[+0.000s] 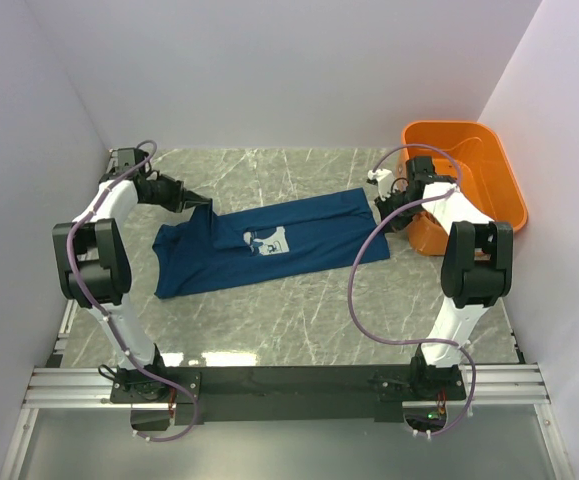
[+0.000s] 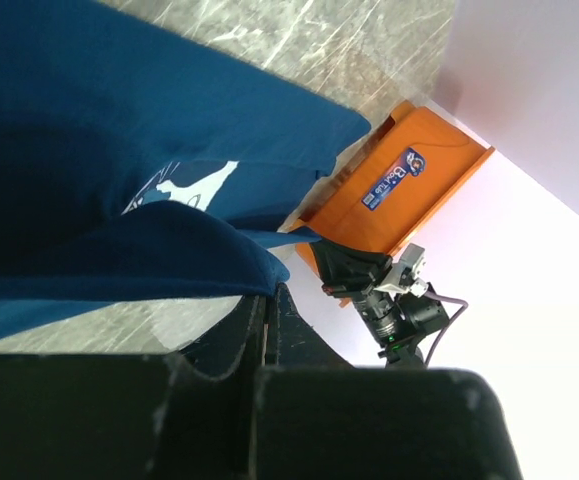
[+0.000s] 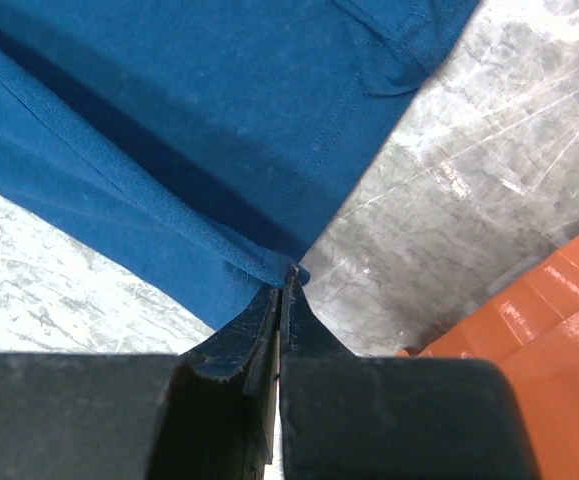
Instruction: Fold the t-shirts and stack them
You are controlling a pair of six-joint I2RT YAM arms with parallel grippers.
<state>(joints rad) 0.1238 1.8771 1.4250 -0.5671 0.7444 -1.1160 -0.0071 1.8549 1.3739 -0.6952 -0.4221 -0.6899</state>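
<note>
Both arms are reared up from their bases at the near edge, the 2 of them near mirror images. The left arm [image 1: 94, 262] climbs to a black elbow block, then its white forearm runs toward the far side and the wrist bends inward to the right. The left gripper [image 1: 191, 198] points toward the middle, jaws pressed flat together on a raised edge of the t-shirt [image 1: 299, 235]. The right arm [image 1: 474, 262] does likewise on its side, wrist turned inward to the left. The right gripper [image 1: 385, 208] sits low, its 2 fingers [image 3: 249, 335] closed tight on a corner of the cloth.
</note>
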